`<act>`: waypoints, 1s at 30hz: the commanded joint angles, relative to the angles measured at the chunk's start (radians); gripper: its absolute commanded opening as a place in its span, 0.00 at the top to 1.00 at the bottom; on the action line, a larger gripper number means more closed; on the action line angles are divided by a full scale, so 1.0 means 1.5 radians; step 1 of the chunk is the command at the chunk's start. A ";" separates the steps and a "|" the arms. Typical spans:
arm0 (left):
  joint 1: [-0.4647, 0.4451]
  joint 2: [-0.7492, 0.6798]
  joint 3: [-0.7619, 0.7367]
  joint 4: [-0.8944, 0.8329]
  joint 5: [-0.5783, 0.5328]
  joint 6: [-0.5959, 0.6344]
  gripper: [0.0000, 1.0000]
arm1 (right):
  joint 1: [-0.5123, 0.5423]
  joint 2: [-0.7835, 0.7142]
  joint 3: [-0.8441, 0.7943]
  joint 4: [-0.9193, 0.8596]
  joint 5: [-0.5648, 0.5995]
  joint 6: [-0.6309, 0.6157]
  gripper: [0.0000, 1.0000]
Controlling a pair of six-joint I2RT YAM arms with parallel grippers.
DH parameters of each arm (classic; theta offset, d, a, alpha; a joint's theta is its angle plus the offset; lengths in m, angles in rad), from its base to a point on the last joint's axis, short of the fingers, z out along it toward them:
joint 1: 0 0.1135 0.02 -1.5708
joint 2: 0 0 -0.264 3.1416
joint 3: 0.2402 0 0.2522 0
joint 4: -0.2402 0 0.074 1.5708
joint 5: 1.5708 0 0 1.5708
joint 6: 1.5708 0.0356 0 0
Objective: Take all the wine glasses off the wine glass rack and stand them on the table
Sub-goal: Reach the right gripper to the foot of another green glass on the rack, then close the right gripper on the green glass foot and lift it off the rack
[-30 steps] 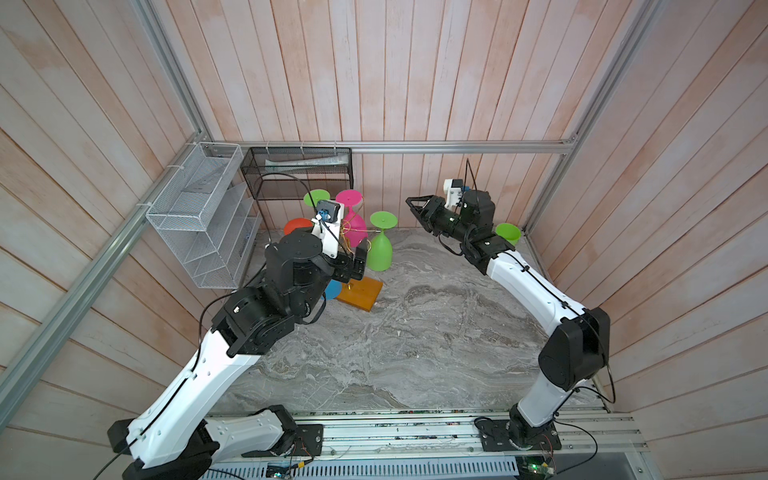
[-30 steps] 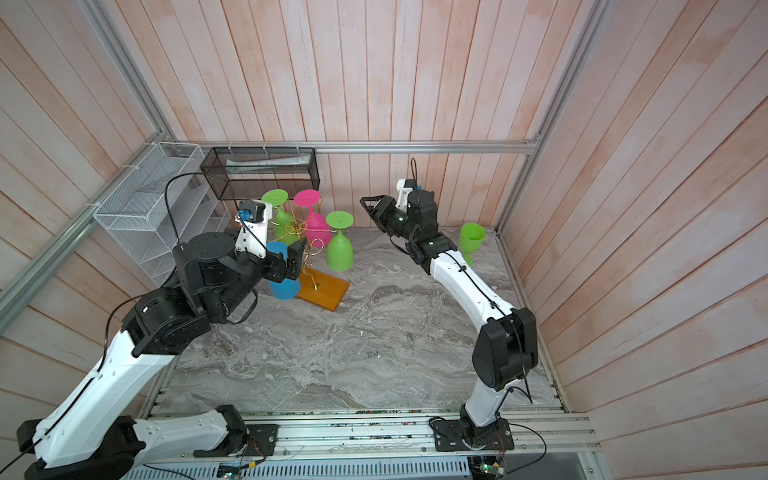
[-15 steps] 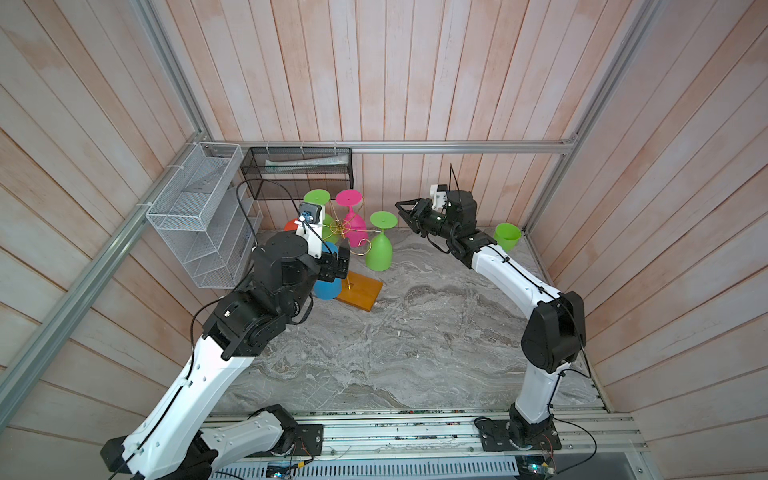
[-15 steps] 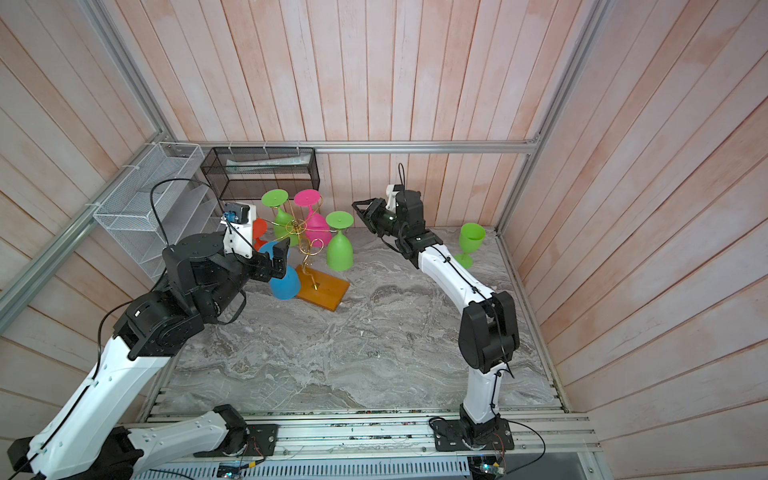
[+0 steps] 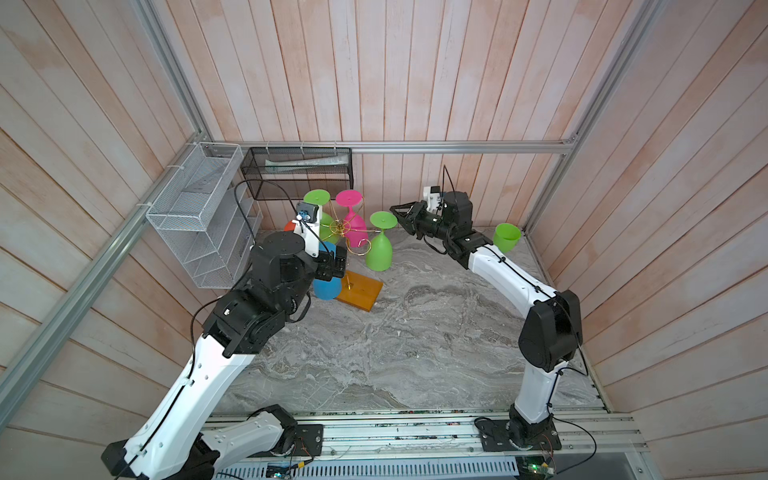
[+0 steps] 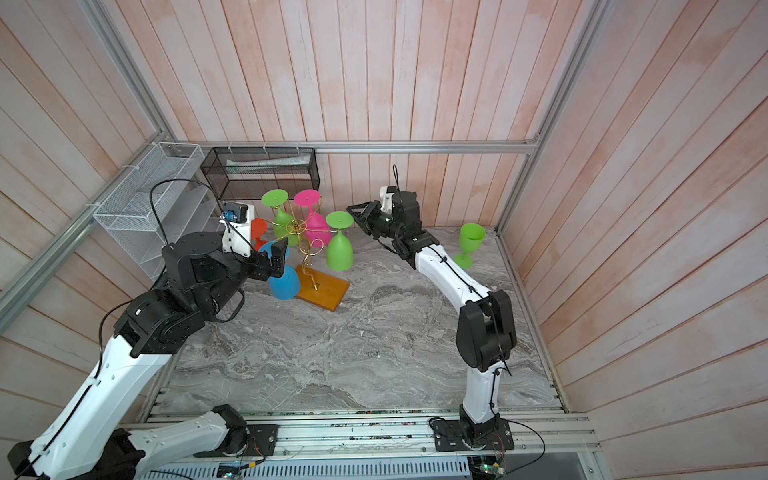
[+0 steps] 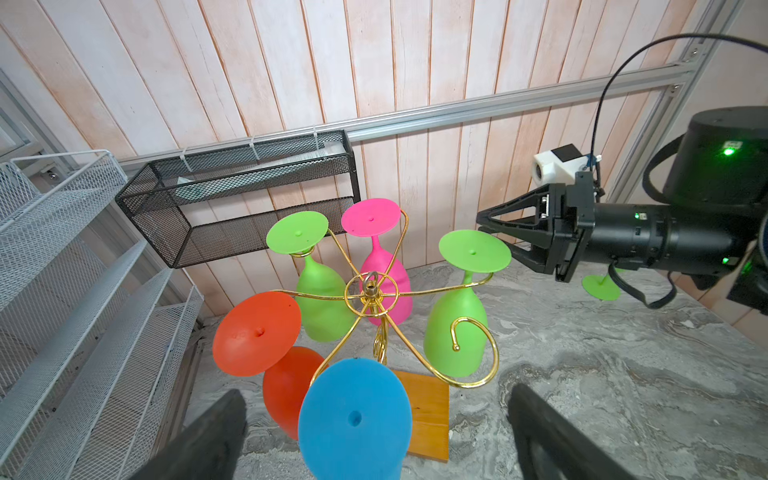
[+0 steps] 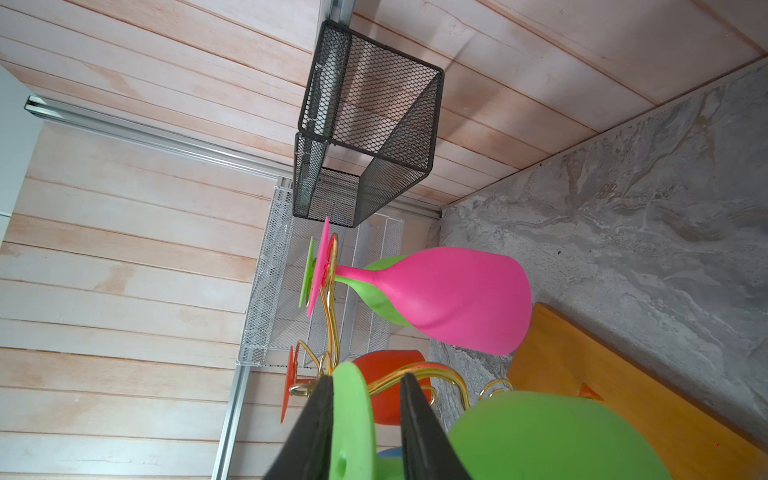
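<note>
The right end effector [image 8: 366, 380], having closed in with narrowing jaws, now straddles the foot of the green wine glass [image 5: 379, 253] hanging upside down on the wine glass rack [image 7: 371, 291], not yet clamped, so removal seems imminent.

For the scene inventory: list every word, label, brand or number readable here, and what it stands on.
Readable text: none in any view.
On the pale packet in the black mesh basket: any print is too blurred to read.
On the wine glass rack: no markings seen.
</note>
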 commanded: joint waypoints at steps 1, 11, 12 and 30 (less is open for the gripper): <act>0.005 -0.003 -0.002 0.003 0.016 -0.001 0.01 | 0.008 -0.008 0.004 0.009 -0.012 -0.001 0.73; 0.016 -0.012 -0.005 0.002 0.023 -0.006 0.01 | 0.013 -0.038 -0.029 0.001 -0.007 -0.010 0.79; 0.017 -0.013 -0.006 0.002 0.024 -0.006 0.01 | 0.014 -0.043 -0.034 0.003 -0.006 -0.011 0.81; 0.025 -0.020 -0.014 0.009 0.032 -0.010 0.00 | 0.015 -0.121 -0.089 0.007 0.025 -0.020 1.00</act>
